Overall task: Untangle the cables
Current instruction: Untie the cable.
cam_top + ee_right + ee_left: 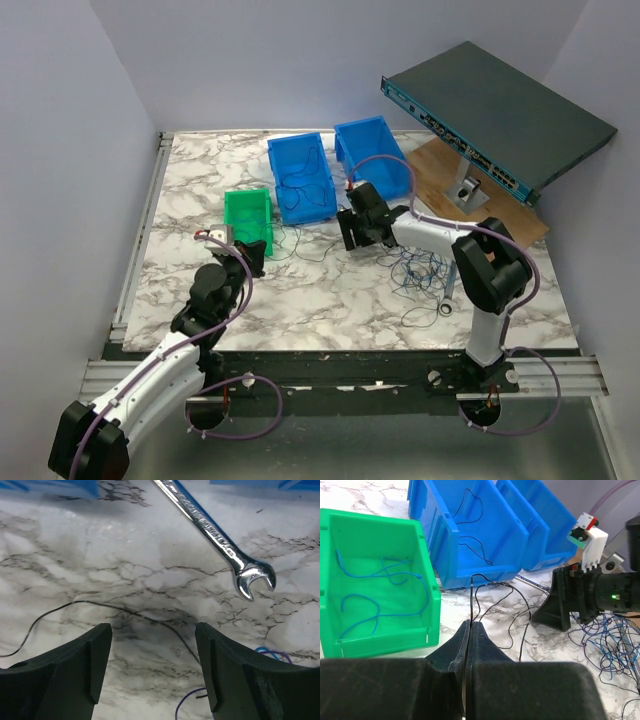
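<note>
I am gripping a thin dark grey wire (471,600) with the left gripper (471,628) clenched tight on it. The wire is leaving the fingertips toward twelve o'clock, then curling off toward three o'clock. The right gripper (152,630) is hanging released and wide over the white marble-patterned tabletop (125,555). A dark strand (120,610), which I am judging to be the same wire, is running beneath the gap from nine toward five o'clock. That is nearly along the closing line, so the wrist is needing a turn. From above, the tangle of thin blue and dark cables (425,275) is lying at the right gripper's four o'clock, nearer the folded right arm. The left arm is reaching toward one o'clock. The silver open-ended wrench (215,530) is sitting apart.
</note>
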Motion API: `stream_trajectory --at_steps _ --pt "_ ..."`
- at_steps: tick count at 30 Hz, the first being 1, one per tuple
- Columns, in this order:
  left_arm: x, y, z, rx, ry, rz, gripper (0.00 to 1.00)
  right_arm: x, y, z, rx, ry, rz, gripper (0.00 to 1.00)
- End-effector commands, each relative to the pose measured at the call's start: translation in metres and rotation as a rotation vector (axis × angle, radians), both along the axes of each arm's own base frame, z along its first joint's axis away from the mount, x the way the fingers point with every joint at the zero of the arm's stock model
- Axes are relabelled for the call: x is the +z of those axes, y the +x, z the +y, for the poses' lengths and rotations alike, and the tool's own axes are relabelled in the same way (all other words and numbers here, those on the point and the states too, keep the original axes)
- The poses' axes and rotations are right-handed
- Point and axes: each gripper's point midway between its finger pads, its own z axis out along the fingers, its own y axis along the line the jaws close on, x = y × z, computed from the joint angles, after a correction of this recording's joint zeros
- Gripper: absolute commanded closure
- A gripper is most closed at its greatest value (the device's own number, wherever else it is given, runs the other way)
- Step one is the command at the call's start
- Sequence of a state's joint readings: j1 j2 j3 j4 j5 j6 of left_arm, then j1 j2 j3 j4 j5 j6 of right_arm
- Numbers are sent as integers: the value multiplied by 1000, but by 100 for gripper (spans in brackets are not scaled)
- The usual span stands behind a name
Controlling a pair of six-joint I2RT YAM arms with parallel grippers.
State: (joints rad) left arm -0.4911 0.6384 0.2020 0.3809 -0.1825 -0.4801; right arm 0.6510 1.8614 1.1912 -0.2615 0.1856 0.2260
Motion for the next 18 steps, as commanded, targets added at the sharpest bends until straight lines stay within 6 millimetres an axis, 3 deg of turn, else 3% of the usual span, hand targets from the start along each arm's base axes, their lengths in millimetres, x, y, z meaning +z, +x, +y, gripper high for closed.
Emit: stream_trajectory --at_steps 1,6,8,10,13,18 --pt "11 1 -2 -6 -9 -14 100 -23 7 -8 7 -30 65 26" --pt "11 2 -1 1 -7 -10 100 -48 5 -11 3 -65 119 28" --pt "10 2 -1 0 -6 -9 100 -58 2 -15 -20 -62 170 41" --pt "10 2 -2 -1 -4 -7 100 -60 -2 -12 -9 -32 206 68" --pt "9 2 -4 -9 1 -1 100 -45 -10 8 57 82 213 99" --pt "9 2 -18 -88 13 0 100 10 -17 37 131 244 141 99"
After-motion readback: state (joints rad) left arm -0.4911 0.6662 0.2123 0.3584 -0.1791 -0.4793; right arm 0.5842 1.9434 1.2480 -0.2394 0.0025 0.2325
